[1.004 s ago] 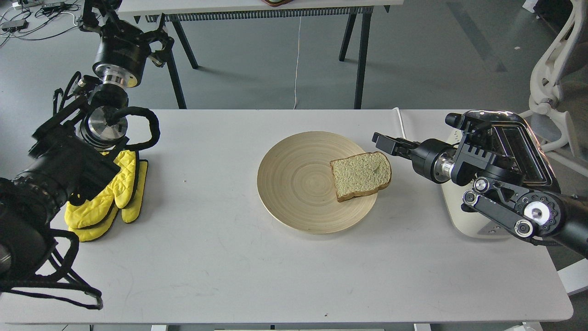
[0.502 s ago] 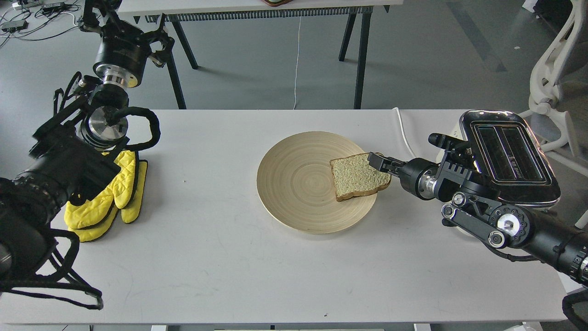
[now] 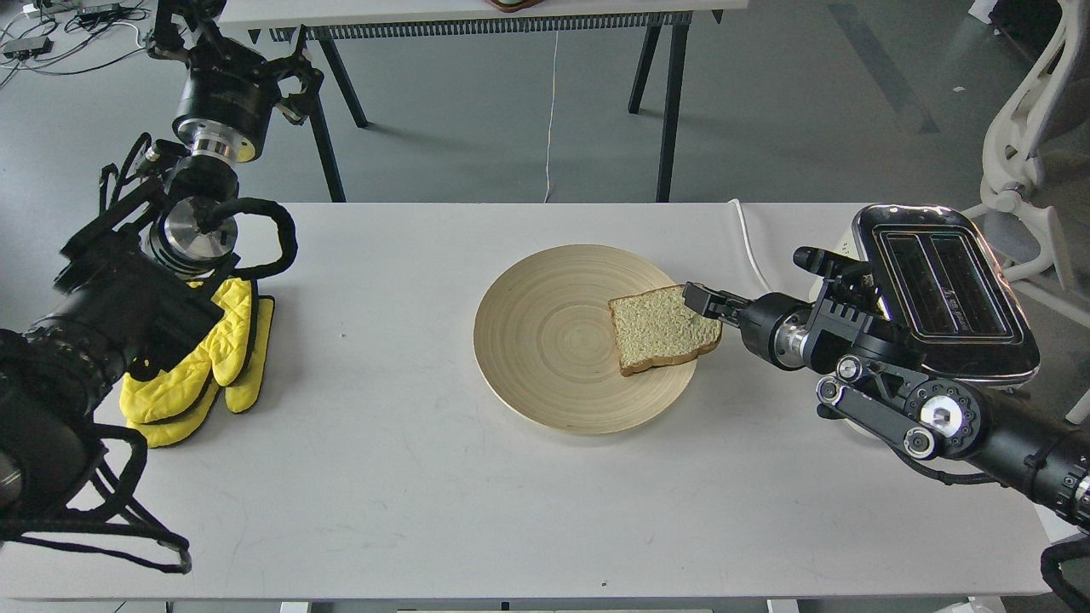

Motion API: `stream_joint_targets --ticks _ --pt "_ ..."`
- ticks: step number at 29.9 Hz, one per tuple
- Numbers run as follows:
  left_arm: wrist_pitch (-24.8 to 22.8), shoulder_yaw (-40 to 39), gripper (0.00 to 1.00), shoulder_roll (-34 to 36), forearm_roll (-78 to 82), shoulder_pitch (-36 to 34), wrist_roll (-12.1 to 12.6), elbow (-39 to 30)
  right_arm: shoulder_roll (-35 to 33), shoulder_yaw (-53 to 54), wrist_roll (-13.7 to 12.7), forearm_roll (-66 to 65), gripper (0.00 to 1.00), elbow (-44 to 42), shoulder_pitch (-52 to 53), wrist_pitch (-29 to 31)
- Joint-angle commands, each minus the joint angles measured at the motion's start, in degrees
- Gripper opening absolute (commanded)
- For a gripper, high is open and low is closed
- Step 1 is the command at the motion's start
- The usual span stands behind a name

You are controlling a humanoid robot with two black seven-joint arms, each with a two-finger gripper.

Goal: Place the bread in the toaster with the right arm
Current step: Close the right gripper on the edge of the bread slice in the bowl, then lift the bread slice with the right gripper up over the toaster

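The bread [image 3: 660,330] lies flat on the right side of a round beige wooden plate [image 3: 545,340], its right edge over the plate's rim. My right gripper [image 3: 702,301] reaches in from the right and is at the bread's upper right corner, touching it; its fingers show as one dark bar, so I cannot tell whether they grip. The cream-white toaster [image 3: 941,285] with its chrome top and two empty slots stands at the table's right edge, behind my right arm. My left gripper [image 3: 183,25] is up at the far left, partly cut off by the view's top edge.
Yellow oven mitts [image 3: 200,366] lie at the table's left under my left arm. The toaster's white cord [image 3: 749,243] runs off the table's back edge. A second table's black legs [image 3: 668,102] stand behind. A white chair [image 3: 1030,128] stands at the far right.
My right gripper dropped to the bread's right corner. In the last half second the bread and the plate shifted slightly left.
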Motion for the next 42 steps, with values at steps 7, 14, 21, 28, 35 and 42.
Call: stream_joint_targets --ticks 7,14,21,28,35,42 --pt "0.0 0.1 1.00 0.0 0.0 0.0 0.0 0.0 0.0 -0.2 0.0 -0.1 0.67 -0.4 -0.9 -0.5" --pt "0.0 0.0 1.00 0.0 0.0 0.0 0.0 0.0 0.7 -0.2 0.2 0.0 0.62 -1.0 -1.7 -0.8" --pt "0.0 0.0 1.00 0.0 0.0 0.0 0.0 0.0 1.2 -0.2 0.5 0.1 0.49 -2.2 -1.8 -0.9" --pt "0.0 0.0 1.00 0.0 0.0 0.0 0.0 0.0 3.1 -0.3 0.8 0.3 0.36 -4.2 -2.1 -2.6" --pt "0.0 0.0 1.00 0.0 0.0 0.0 0.0 0.0 3.2 -0.3 0.8 0.4 0.13 -3.9 -2.1 -3.1" --pt "0.0 0.0 1.00 0.0 0.0 0.0 0.0 0.0 3.2 -0.1 0.8 0.7 0.00 -3.3 -1.8 -3.4"
